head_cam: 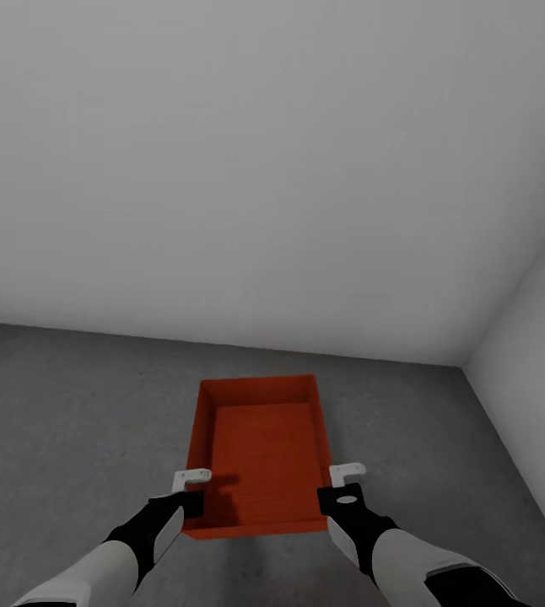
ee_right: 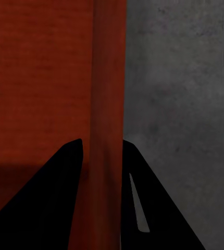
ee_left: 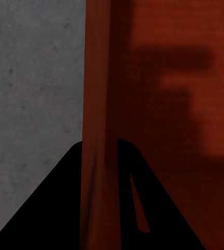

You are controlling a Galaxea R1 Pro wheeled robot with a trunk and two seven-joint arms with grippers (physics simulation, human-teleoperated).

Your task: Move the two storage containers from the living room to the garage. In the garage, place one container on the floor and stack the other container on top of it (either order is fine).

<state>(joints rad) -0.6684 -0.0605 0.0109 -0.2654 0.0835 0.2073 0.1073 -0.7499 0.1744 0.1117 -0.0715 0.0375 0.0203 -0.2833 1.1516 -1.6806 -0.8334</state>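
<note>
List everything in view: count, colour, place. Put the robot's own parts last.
Red-orange rectangular storage container: one, open-topped and empty, over the floor near the room's corner, held by both side walls.
Dark grey mottled concrete floor: one, under and around the container.
Plain pale grey walls: two, one ahead and one to the right, meeting in a corner.
Left gripper: one, with black fingers, straddling the container's left wall.
Right gripper: one, with black fingers, straddling the container's right wall.
Arms: two, white and black, at the head view's lower edge.
</note>
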